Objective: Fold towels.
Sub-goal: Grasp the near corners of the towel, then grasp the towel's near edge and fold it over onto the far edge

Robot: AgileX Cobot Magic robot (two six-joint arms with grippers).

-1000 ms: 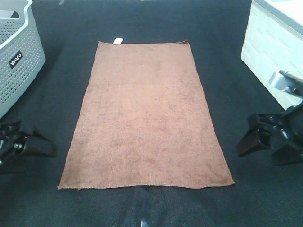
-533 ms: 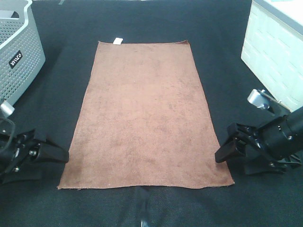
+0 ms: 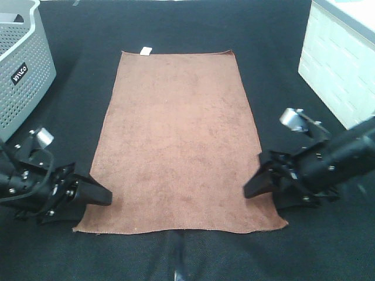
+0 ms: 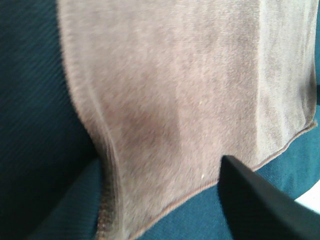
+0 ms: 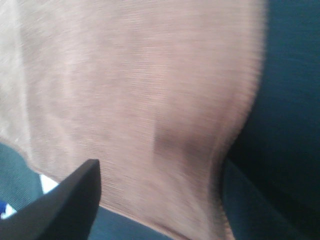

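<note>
The brown towel lies flat and unfolded on the black table, with its white tag on the far short edge. My left gripper is open at the towel's near left corner, its fingers straddling the side edge. The left wrist view shows the towel, slightly ruffled at that edge, with one dark finger over it. My right gripper is open at the near right corner, also over the side edge. The right wrist view shows the towel between a finger and the other dark finger.
A grey perforated basket stands at the far left. A white bin stands at the far right. The black table cloth surrounds the towel on all sides.
Both arms have moved inward from the table's sides to the towel's near corners. The grippers now reach the towel's side edges, which have shifted slightly.
</note>
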